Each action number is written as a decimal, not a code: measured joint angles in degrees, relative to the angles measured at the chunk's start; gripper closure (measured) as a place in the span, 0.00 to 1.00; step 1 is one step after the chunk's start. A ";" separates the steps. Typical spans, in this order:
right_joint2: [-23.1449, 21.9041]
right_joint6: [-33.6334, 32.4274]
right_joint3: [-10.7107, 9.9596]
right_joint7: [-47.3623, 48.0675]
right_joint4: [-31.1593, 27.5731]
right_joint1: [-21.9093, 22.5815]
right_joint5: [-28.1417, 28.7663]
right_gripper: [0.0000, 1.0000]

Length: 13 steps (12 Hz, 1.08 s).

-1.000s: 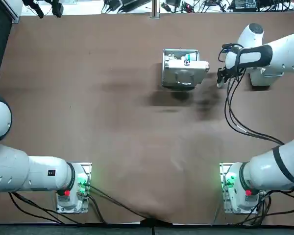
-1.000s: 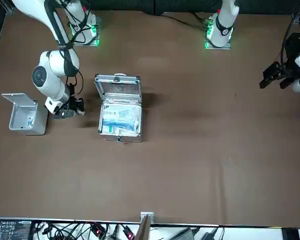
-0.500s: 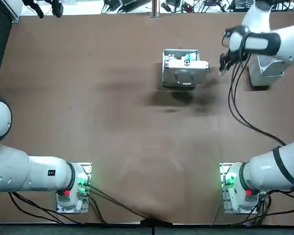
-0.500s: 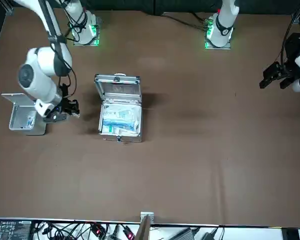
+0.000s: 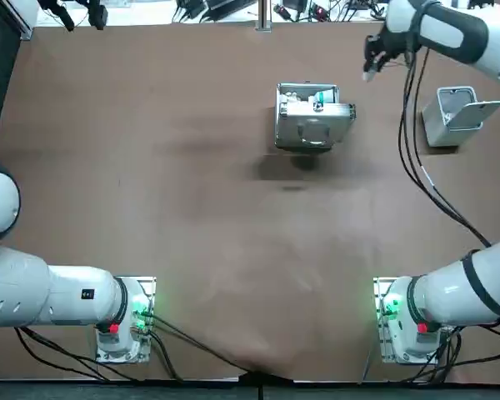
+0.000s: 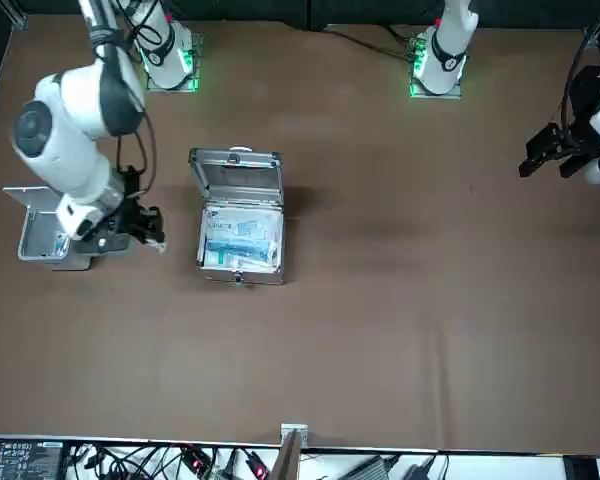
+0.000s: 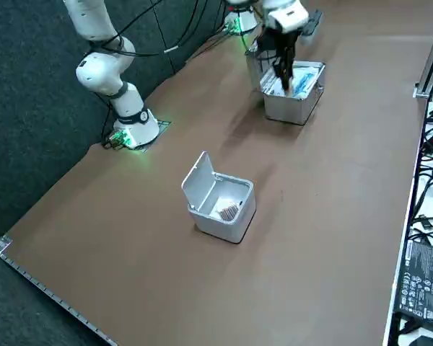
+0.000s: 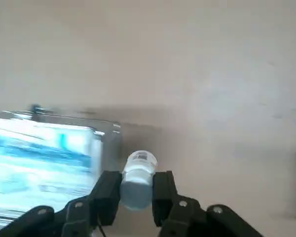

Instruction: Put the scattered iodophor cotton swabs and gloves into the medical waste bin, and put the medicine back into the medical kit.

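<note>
Right gripper (image 5: 372, 67): raised above the brown table top (image 5: 192, 208), on the far side from the arm bases; in the front view (image 6: 150, 232) it sits between the waste bin and the medical kit, nearer the bin.
Finger state: the two black fingers (image 8: 108, 190) are drawn in to a narrow gap and clamp a small bottle from both sides.
Medicine: small white cylindrical bottle with a white cap (image 8: 138, 174), held upright between the fingers with the cap standing clear above the fingertips; it does not touch the table.
Medical kit: silver metal case with a hinged lid (image 6: 238, 172), lid open, standing near the table's middle on the far half; the wrist view shows one corner of the case (image 8: 106, 132) just beside the held bottle and below it.
Kit contents: white and blue packets (image 6: 242, 240) lie inside the open case.
Medical waste bin: small grey box with a flip lid (image 7: 227, 225), lid raised, standing well apart from the kit toward the robot's right side.
Bin contents: a dark brownish item (image 7: 229, 212) lies on the bin floor; what it is cannot be told.
</note>
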 joint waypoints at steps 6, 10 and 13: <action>10.73 -3.23 0.20 11.28 12.91 11.66 0.00 0.62; 15.88 -4.22 0.17 15.52 17.96 14.50 -0.08 0.62; 18.59 -4.60 0.12 17.90 20.06 15.83 -0.15 0.62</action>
